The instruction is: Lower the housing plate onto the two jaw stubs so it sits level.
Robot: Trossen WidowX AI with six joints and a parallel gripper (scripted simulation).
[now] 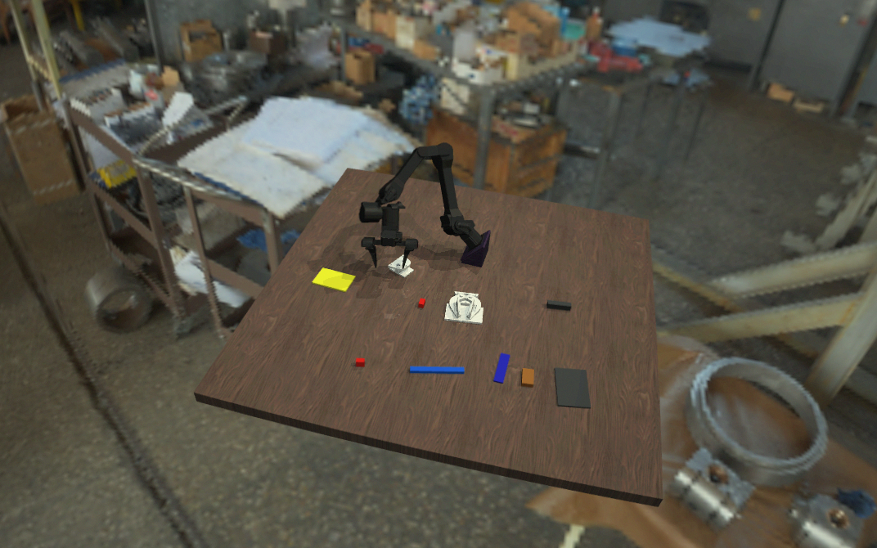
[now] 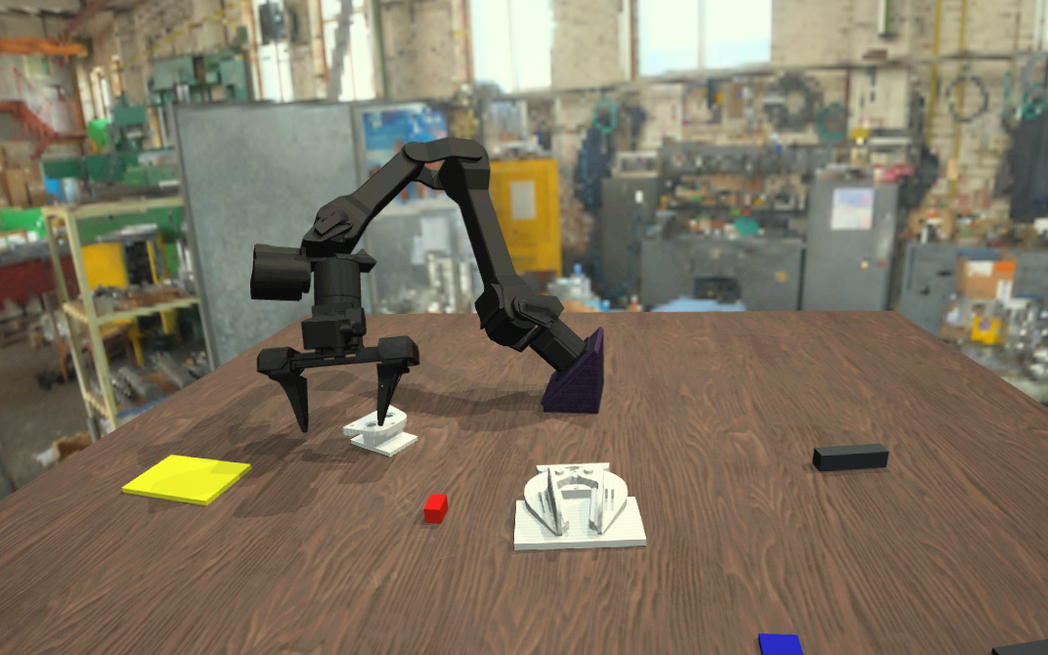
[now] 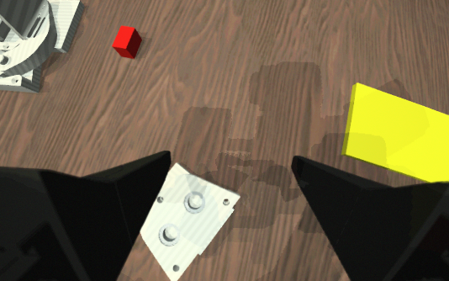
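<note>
Housing plate (image 1: 396,263) (image 2: 395,423) (image 3: 189,220): long axis upper right to lower left, wrist view.

The white housing plate (image 1: 398,262) (image 2: 385,422) (image 3: 187,219) stands raised on its small white stand, apart from the white jaw assembly (image 1: 464,308) (image 2: 577,512) (image 3: 30,46).

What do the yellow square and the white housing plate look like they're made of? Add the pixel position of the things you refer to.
Yellow square (image 1: 334,279) (image 2: 186,479) (image 3: 400,132): perhaps plastic or card, matte; flat, even colour.
Housing plate (image 1: 399,266) (image 2: 365,425) (image 3: 198,219): likely 3D-printed plastic, matte; fine parallel ridges.
</note>
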